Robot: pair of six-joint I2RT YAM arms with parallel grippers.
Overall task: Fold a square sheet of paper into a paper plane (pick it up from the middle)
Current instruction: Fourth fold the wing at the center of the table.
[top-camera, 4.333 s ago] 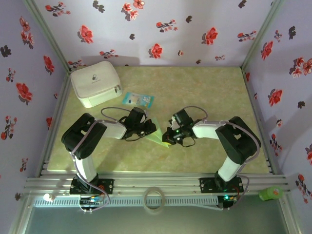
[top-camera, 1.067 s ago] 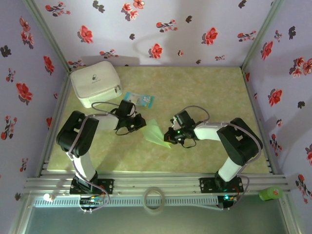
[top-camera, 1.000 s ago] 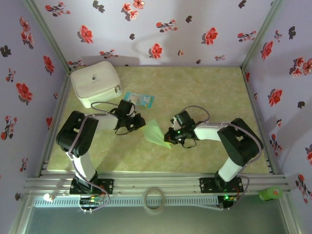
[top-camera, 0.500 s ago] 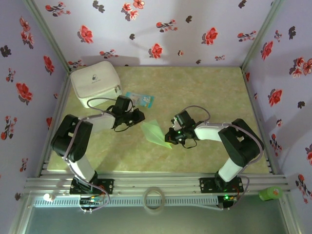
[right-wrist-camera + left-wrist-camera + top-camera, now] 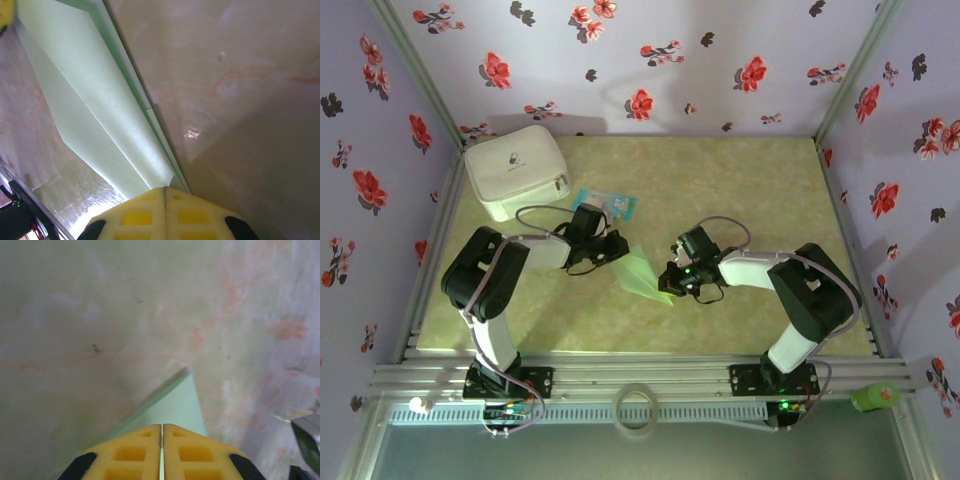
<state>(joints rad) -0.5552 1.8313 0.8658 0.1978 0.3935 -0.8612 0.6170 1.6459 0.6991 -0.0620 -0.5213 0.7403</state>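
1. The square sheet of paper point(image 5: 642, 271), already creased into a narrow pale green wedge, lies on the table point(image 5: 760, 190) between my two pincers.
2. My right pincer point(image 5: 669, 285) is fully closed on the wedge's near tip. In the right wrist view the layered edge runs straight into the seam between the fingertips.
3. My left pincer point(image 5: 617, 250) has its jaws together at the wedge's far-left corner. The paper passes under the tips, and I cannot tell whether it is pinched or merely pressed.
4. I judge the step in hand to be setting a fold. Use the right grip as the anchor. Press lightly along the crease with the left tips. Avoid any sideways pull, since paper this thin probably buckles or tears.
5. The blue-and-white packet point(image 5: 604, 205) lies just beyond the left pincer, so a sweep that way risks dragging it.
6. The white pouch point(image 5: 516, 170) sits well apart in the far-left corner and is no obstacle.
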